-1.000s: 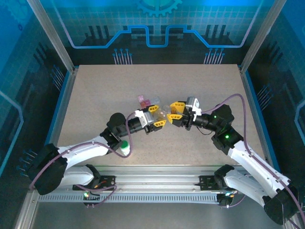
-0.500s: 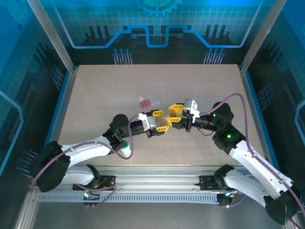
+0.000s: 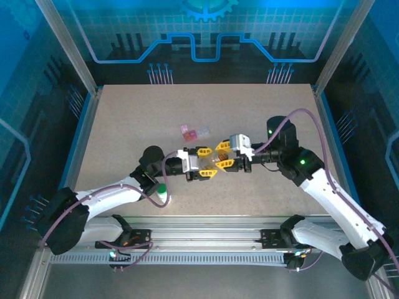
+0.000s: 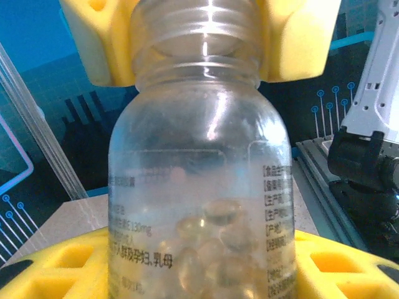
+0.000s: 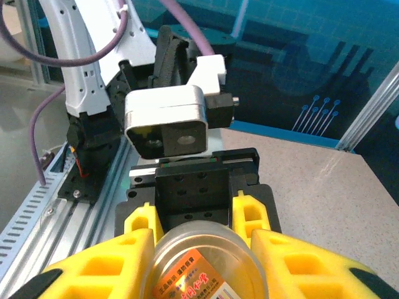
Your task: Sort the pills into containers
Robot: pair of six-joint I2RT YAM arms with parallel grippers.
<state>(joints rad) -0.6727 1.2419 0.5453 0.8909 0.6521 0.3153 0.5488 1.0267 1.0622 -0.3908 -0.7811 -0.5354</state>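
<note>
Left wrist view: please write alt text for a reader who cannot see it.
A clear bottle with pale capsules in its lower part and printed text on its side is seen close up. The left gripper clamps its body at the bottom edge, and the right gripper clamps its threaded neck at the top, both with yellow fingers.

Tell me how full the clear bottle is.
Partly full: translucent capsules pile at one end of the clear bottle; the stretch toward its threaded neck is empty.
</note>
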